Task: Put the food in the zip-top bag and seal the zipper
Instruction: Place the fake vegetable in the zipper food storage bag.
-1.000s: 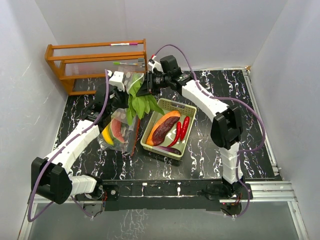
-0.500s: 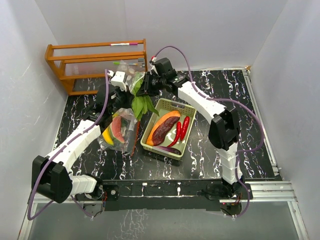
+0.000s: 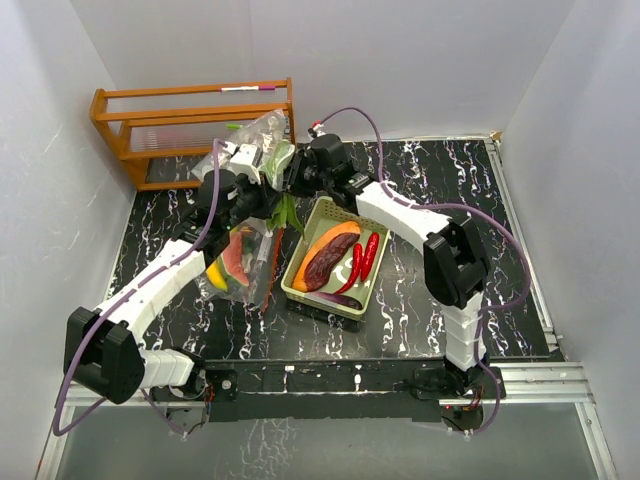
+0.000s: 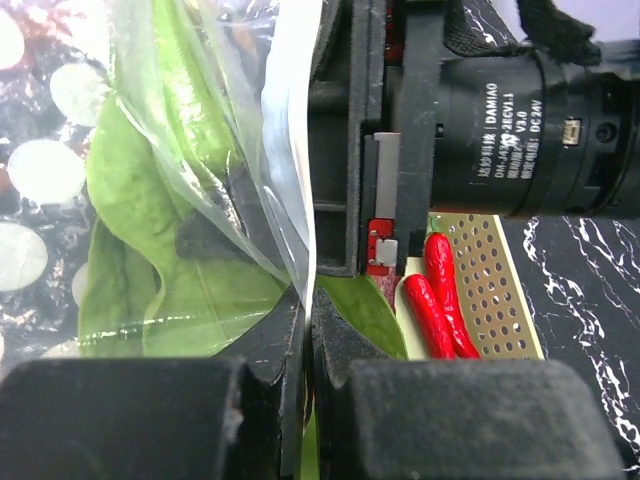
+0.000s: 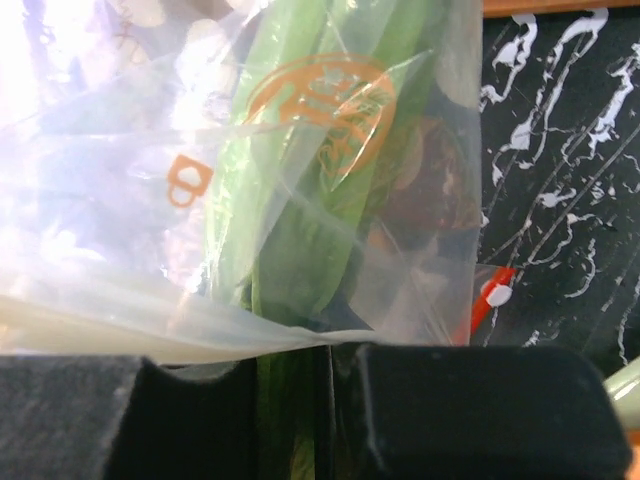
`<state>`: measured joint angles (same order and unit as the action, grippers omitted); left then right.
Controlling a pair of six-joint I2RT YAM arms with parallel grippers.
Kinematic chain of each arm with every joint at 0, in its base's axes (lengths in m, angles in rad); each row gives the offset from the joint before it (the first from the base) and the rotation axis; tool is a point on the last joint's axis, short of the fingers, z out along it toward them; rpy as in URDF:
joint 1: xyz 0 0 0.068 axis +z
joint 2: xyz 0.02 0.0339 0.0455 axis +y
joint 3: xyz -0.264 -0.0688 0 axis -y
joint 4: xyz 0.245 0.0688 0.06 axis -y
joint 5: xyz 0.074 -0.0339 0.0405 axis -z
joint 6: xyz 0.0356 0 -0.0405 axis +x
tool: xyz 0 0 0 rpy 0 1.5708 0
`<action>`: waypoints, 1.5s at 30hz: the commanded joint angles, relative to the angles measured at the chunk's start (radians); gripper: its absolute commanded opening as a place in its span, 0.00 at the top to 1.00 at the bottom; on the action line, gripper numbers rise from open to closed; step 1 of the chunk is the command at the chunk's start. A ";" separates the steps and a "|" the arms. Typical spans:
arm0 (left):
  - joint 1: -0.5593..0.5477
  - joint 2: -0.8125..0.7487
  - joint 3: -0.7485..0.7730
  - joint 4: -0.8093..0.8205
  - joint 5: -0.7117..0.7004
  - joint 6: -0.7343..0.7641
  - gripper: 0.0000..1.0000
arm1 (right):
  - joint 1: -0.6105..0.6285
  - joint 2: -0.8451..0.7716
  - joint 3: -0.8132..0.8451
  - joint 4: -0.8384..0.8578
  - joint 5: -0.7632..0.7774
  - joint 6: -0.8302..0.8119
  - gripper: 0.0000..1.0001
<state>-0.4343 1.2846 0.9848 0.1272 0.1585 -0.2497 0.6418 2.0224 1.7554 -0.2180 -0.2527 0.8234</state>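
Note:
The clear zip-top bag (image 3: 252, 262) stands at centre left with the yellow banana (image 3: 214, 273) and watermelon slice (image 3: 237, 257) inside. My left gripper (image 3: 250, 180) is shut on the bag's upper edge (image 4: 296, 180) and holds the mouth up. My right gripper (image 3: 286, 178) is shut on the green leafy vegetable (image 3: 286, 212) and holds it in the bag's mouth. The leaves show through the film in the left wrist view (image 4: 170, 270) and the right wrist view (image 5: 300, 230). The red slider (image 5: 492, 294) sits at the bag's edge. My left gripper (image 4: 308, 312) and right gripper (image 5: 325, 365) both show closed jaws.
The pale green basket (image 3: 372, 218) stands right of the bag, holding an orange wedge (image 3: 333, 237), a purple aubergine (image 3: 322, 263) and red chillies (image 3: 364, 256), which also show in the left wrist view (image 4: 440, 300). A wooden rack (image 3: 190, 118) stands at the back left.
My right gripper moved slightly down with the greens, which now sit mostly inside the bag's mouth instead of hanging outside. My left gripper moved the bag's top edge right.

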 commanded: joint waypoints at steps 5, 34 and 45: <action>-0.019 -0.013 -0.014 -0.005 0.057 -0.016 1.00 | -0.004 -0.170 -0.092 0.473 0.053 0.111 0.90; -0.018 0.010 -0.022 0.103 0.237 -0.386 1.00 | 0.012 -0.269 0.071 -0.356 0.112 -0.212 0.65; -0.018 0.039 -0.059 0.154 0.247 -0.473 1.00 | 0.024 -0.455 -0.159 -0.268 0.019 -0.260 0.44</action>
<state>-0.4480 1.3174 0.9142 0.2680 0.3893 -0.6971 0.6476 1.6756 1.6577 -0.5819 -0.1623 0.5900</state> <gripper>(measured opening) 0.007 0.551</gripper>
